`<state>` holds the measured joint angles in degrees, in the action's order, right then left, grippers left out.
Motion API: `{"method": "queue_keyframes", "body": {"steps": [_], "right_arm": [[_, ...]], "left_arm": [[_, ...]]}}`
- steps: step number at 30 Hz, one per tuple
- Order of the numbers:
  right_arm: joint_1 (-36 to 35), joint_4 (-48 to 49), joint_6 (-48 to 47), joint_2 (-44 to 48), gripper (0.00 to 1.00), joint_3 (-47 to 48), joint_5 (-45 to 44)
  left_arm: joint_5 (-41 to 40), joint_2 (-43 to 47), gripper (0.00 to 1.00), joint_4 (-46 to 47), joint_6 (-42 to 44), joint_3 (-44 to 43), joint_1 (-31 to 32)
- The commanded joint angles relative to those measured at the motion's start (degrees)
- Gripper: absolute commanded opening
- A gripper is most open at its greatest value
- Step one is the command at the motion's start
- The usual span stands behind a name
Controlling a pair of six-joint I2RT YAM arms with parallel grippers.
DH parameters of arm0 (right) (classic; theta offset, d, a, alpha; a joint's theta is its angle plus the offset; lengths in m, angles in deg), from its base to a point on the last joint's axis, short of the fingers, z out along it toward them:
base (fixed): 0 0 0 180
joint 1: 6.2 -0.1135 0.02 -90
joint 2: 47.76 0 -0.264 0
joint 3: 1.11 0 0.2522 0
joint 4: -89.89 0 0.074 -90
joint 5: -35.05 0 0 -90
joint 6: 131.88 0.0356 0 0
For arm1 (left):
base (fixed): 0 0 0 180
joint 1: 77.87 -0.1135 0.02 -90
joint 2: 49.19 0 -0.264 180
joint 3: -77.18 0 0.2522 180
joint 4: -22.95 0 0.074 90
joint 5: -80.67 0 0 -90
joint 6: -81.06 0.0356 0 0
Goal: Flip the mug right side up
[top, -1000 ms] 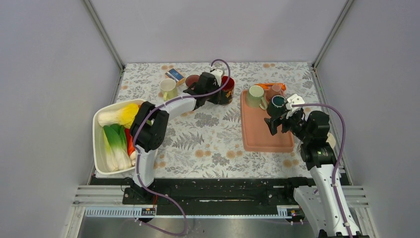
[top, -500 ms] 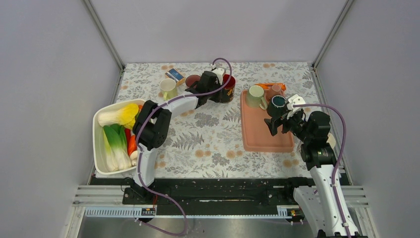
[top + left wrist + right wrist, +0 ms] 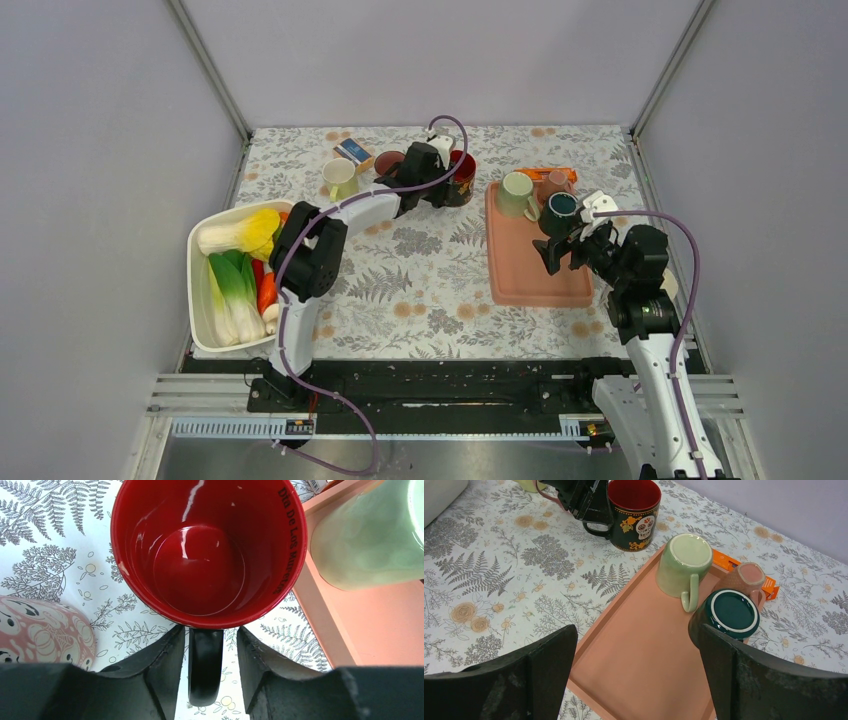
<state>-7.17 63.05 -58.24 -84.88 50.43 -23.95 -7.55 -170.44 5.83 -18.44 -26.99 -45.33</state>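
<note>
A black mug with a red inside and a skull print (image 3: 458, 180) stands upright on the patterned cloth, mouth up; it also shows in the left wrist view (image 3: 200, 555) and the right wrist view (image 3: 634, 510). My left gripper (image 3: 433, 186) (image 3: 206, 635) straddles its black handle (image 3: 205, 665), jaws parted with a gap on the right side. My right gripper (image 3: 562, 248) (image 3: 636, 645) is open and empty above the pink tray (image 3: 535, 275).
On the tray (image 3: 644, 650) stand a green mug (image 3: 681, 562), a teal mug (image 3: 730, 612) and a pink mug (image 3: 744, 577), bases up. A yellow mug (image 3: 340, 178), a patterned pink mug (image 3: 388, 162), a small box (image 3: 352, 150) and a white basin of vegetables (image 3: 200, 300) are at left.
My left wrist has shifted slightly toward the back at the red-and-black mug, which stays upright in place. My right arm has hardly moved.
</note>
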Motion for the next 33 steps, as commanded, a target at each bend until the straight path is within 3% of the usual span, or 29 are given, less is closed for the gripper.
{"method": "queue_keyframes", "body": {"steps": [1, 4, 11, 20, 25, 33], "right_arm": [[0.6, 2.5, 0.8, 0.7, 0.98, 0.2, 1.4], [0.6, 2.5, 0.8, 0.6, 0.98, 0.1, 1.5], [0.6, 2.4, 0.7, 0.0, 0.98, 0.2, 1.8], [0.6, -0.9, -0.9, -5.2, 0.98, 4.0, -1.6], [0.7, -6.1, -4.4, -11.6, 0.98, 8.6, -8.5], [1.5, -13.9, -12.7, -24.4, 0.98, 15.8, -14.3]], "left_arm": [[0.7, 1.3, 0.49, 2.9, -0.5, -1.0, 0.1], [1.0, 2.0, 0.59, 2.0, -1.0, -0.5, 0.0], [2.9, 7.6, 0.98, 3.1, -2.2, 3.0, 0.0], [6.9, 20.8, 0.99, 6.2, 0.2, 9.2, -0.3], [14.5, 31.6, 0.99, 8.3, 4.0, 16.3, -2.7], [28.2, 48.4, 0.99, 1.7, 11.4, 27.3, -10.6]]}}
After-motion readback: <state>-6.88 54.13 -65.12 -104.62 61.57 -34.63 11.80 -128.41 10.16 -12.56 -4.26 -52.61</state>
